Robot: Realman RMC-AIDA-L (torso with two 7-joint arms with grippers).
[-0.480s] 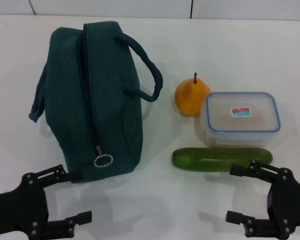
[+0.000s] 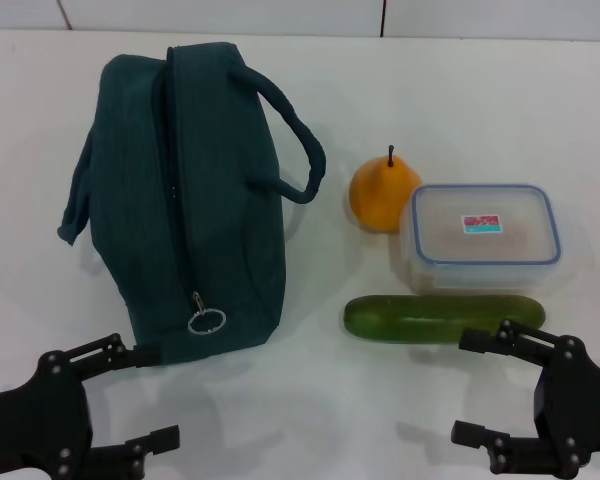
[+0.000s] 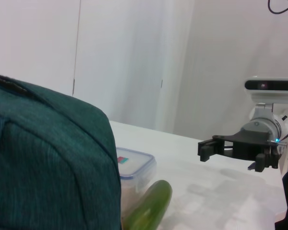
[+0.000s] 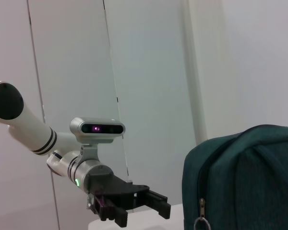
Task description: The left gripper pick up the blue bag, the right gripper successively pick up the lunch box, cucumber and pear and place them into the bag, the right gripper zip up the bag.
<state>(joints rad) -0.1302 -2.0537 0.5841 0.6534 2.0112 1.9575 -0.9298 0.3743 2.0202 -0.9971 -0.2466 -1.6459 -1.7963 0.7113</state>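
Note:
The blue bag (image 2: 195, 200) stands on the table's left half with its zip shut and the ring pull (image 2: 207, 320) facing me. To its right sit the pear (image 2: 383, 193), the lunch box (image 2: 483, 235) and, in front of them, the cucumber (image 2: 442, 318). My left gripper (image 2: 155, 395) hovers open just in front of the bag's near end. My right gripper (image 2: 470, 387) hovers open in front of the cucumber's right end. The left wrist view shows the bag (image 3: 48, 158), lunch box (image 3: 134, 165), cucumber (image 3: 151, 206) and right gripper (image 3: 221, 151).
The white table (image 2: 460, 90) runs back to a white wall. In the right wrist view the bag (image 4: 245, 177) fills the lower right and the left gripper (image 4: 141, 213) hangs to the left of it. Two loop handles arch off the bag's sides.
My left gripper has drawn back slightly toward the table's near edge. The right gripper and all objects are where they were.

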